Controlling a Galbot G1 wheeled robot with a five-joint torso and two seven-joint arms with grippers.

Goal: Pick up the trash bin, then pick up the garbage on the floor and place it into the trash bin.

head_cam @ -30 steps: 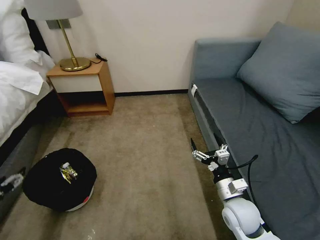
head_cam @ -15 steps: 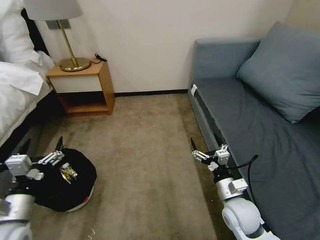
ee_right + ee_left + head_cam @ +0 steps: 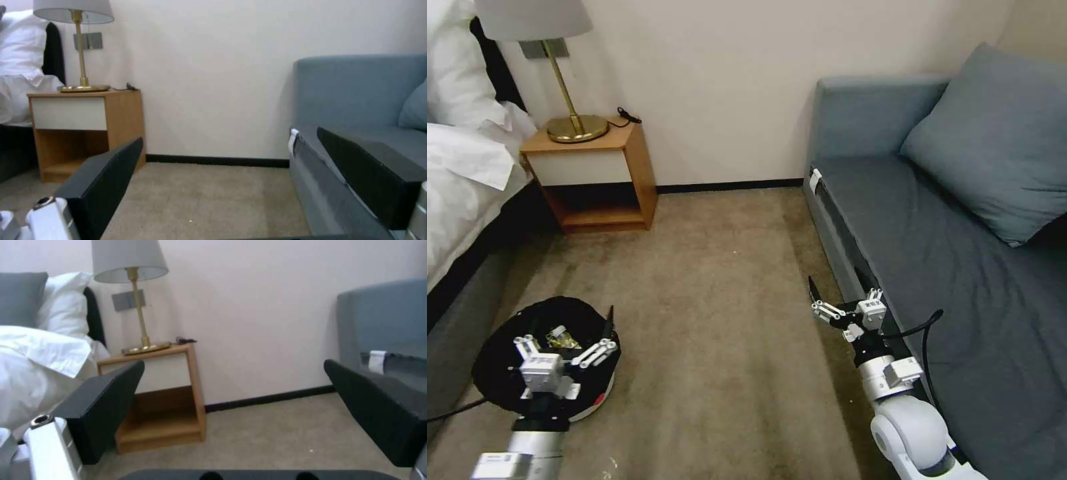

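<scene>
Left pincer (image 3: 570,331) swung rightward, now over trash bin (image 3: 494,360).

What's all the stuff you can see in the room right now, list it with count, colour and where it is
trash bin: one, white with black bag liner, on the carpet beside the bed
garbage: gold-brown wrapper and a clear piece, inside the bin
nightstand: one, wood with a white front, against the wall
lamp: one, brass with a pale shade, on the nightstand
bed: one, white linen, far left
sofa: one, blue-grey, right
cushion: one, blue-grey, on the sofa
left claw: open, over the bin
right claw: open, by the sofa edge
</scene>
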